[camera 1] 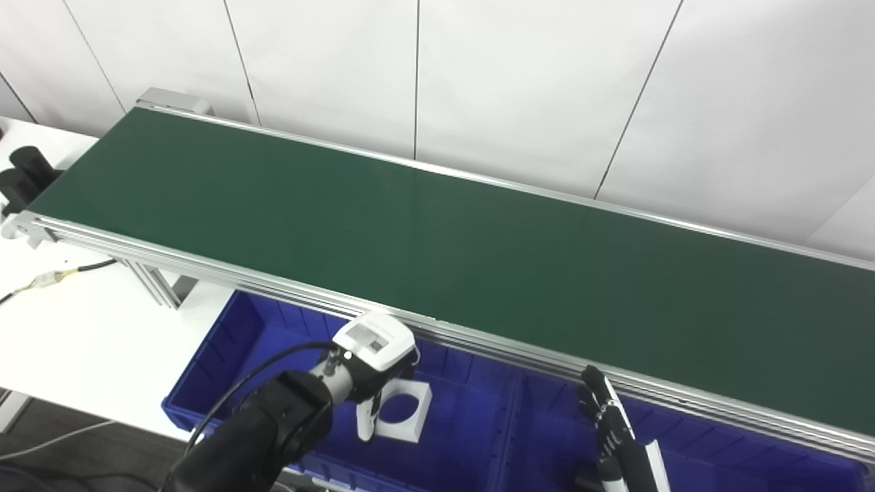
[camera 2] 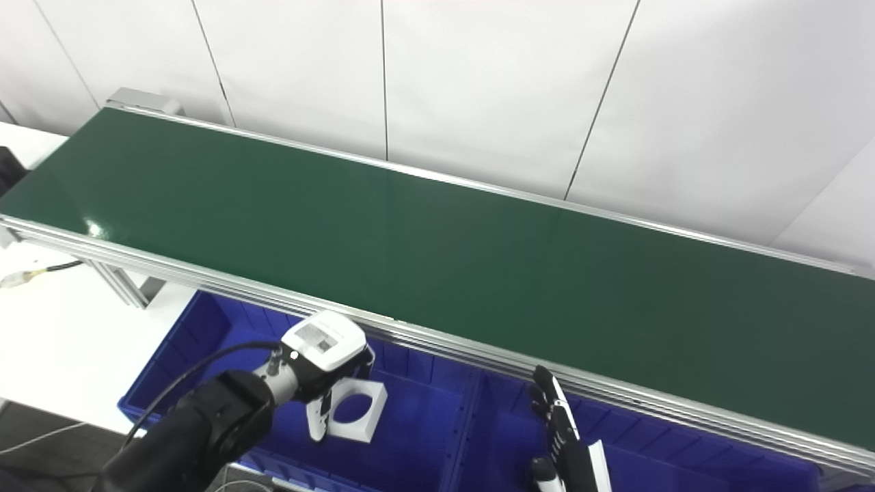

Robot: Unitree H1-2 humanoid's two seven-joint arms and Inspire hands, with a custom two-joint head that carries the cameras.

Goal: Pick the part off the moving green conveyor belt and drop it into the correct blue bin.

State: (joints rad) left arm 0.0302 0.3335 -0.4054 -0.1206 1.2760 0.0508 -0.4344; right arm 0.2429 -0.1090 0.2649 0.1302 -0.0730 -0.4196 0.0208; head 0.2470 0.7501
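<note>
The green conveyor belt [camera 1: 437, 246] carries no part in either view. A white square part with a round hole [camera 1: 410, 418] is inside the left blue bin [camera 1: 225, 348], right under my left hand [camera 1: 374, 355]. The hand hangs over that bin with its fingers [camera 1: 366, 418] pointing down across the part's left edge. I cannot tell whether the fingers grip the part or it lies on the bin floor. My right hand [camera 1: 607, 417] is well above the right blue bin [camera 1: 724, 444], fingers stretched out, holding nothing.
The belt's aluminium rail [camera 1: 478, 342] runs just above both bins. A divider wall [camera 1: 509, 424] separates the bins. A white table [camera 1: 82, 328] with a cable [camera 1: 61, 275] lies to the left; black cylinders [camera 1: 24, 174] stand at the far left. A white wall is behind.
</note>
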